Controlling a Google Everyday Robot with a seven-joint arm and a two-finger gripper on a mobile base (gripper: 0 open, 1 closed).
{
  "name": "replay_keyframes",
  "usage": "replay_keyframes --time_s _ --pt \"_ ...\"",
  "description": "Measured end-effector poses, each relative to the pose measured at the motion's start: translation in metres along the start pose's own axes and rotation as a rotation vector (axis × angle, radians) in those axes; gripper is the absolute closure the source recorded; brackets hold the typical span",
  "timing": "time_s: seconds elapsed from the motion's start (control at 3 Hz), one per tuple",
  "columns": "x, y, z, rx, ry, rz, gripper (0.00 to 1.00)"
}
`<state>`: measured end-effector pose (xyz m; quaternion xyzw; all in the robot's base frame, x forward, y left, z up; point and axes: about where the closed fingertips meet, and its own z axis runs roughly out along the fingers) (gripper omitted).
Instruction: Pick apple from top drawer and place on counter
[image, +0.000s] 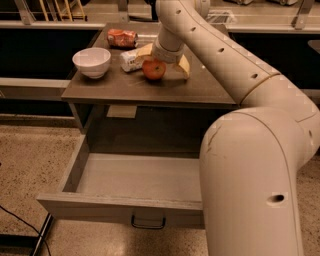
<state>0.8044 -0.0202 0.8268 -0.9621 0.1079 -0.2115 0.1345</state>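
Observation:
The apple (153, 69), red-orange and round, rests on the counter (125, 91) near its middle. My gripper (163, 64) is right over it, with its yellowish fingers (183, 65) spread apart on either side of the apple, open and not clamping it. The top drawer (120, 209) is pulled out below the counter, and its flat grey bottom shows nothing in it. Its small dark handle (148, 221) is on the front. My large cream arm fills the right side of the view and hides the drawer's right part.
A white bowl (92, 61) stands at the counter's left. A crushed red-orange can (122, 38) lies at the back. A white bottle (130, 60) lies on its side just left of the apple. A dark cable (20, 220) runs on the speckled floor.

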Motion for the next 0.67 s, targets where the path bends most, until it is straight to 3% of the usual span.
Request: replay_keyframes --time_s 0.33,0.67 --pt "0.0008 -0.0248 -0.0719 0.021 0.013 0.026 0.00" --pt "0.0003 -0.0246 -0.0726 0.020 0.012 0.025 0.00"
